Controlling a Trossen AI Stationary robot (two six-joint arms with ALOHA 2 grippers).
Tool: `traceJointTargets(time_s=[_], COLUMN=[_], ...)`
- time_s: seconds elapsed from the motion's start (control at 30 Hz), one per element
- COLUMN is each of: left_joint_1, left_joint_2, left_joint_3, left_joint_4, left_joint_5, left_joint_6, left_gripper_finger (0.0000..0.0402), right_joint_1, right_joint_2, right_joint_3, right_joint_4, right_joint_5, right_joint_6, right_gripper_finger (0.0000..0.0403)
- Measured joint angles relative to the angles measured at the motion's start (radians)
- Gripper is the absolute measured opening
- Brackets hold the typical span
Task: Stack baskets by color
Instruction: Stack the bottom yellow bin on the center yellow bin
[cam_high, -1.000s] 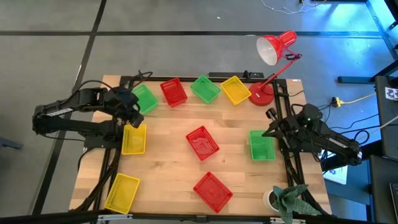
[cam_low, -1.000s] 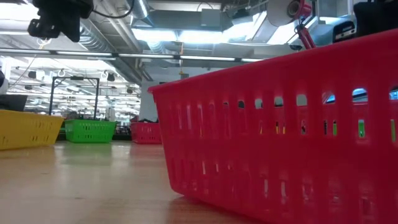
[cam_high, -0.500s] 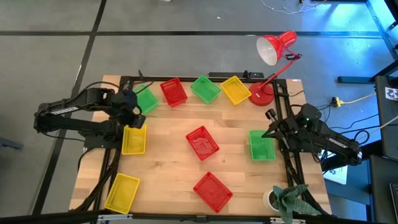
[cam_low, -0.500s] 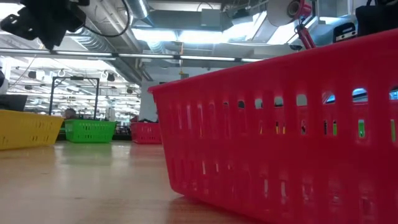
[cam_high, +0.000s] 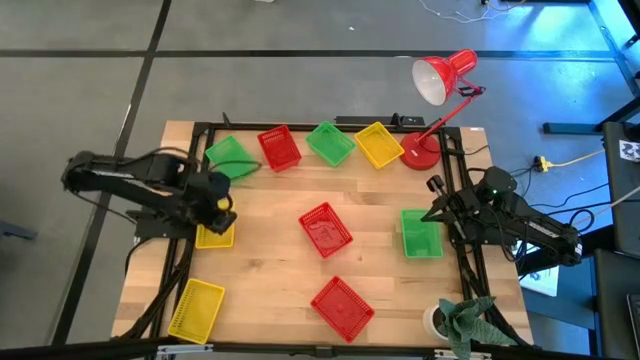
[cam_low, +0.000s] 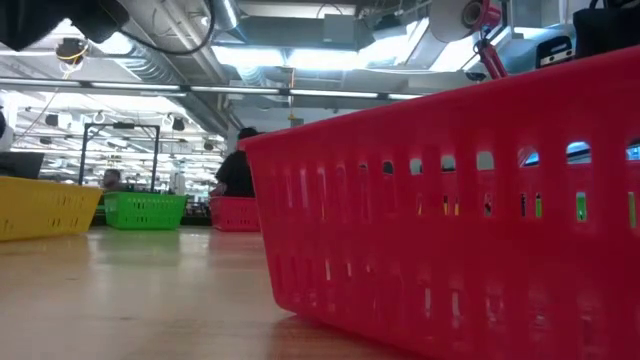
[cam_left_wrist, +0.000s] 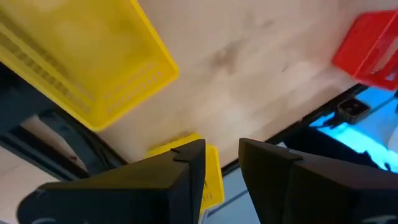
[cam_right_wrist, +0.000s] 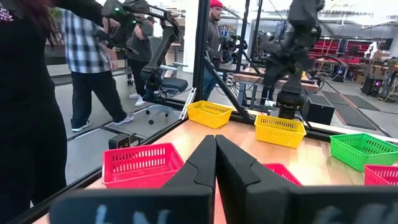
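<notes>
Hovering over the yellow basket (cam_high: 214, 234) at the table's (cam_high: 270, 290) left edge, we have the left gripper (cam_high: 221, 207) with fingers spread a little, nothing between them. Second yellow basket (cam_high: 197, 308) sits at the near left corner, third yellow basket (cam_high: 379, 144) in the far row beside the red lamp (cam_high: 432, 90). Far row also holds a green basket (cam_high: 229, 156), red basket (cam_high: 279, 148) and another green basket (cam_high: 329, 142). We see two more red baskets, one mid-table (cam_high: 326, 228) and one near the front (cam_high: 341, 304). Right gripper (cam_high: 432, 212), fingers pressed together and empty, waits by the right-side green basket (cam_high: 420, 233). People (cam_right_wrist: 93, 68) stand beyond the table.
</notes>
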Motion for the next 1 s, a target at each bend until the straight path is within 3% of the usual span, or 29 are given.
traceJointTargets(time_s=[0.3, 0.57, 0.8, 1.0], left_joint_1=[-0.393, -0.656, -0.792, -0.832], left_joint_2=[0.144, 0.37, 0.521, 0.586], left_joint_3=[0.001, 0.001, 0.001, 0.001], left_joint_4=[0.178, 0.333, 0.458, 0.487], left_joint_5=[-0.214, -0.223, -0.237, -0.247], left_joint_6=[-0.535, -0.832, -0.932, -0.932], left_gripper_finger=[0.0088, 0.0088, 0.0088, 0.0088], right_joint_1=[0.0, 0.0, 0.0, 0.0], right_joint_2=[0.0, 0.0, 0.0, 0.0], right_joint_3=[0.0, 0.0, 0.0, 0.0], right_joint_4=[0.0, 0.0, 0.0, 0.0], right_joint_5=[0.0, 0.0, 0.0, 0.001], right_joint_6=[-0.001, -0.004, -0.004, -0.002], right_gripper_finger=[0.001, 0.001, 0.001, 0.001])
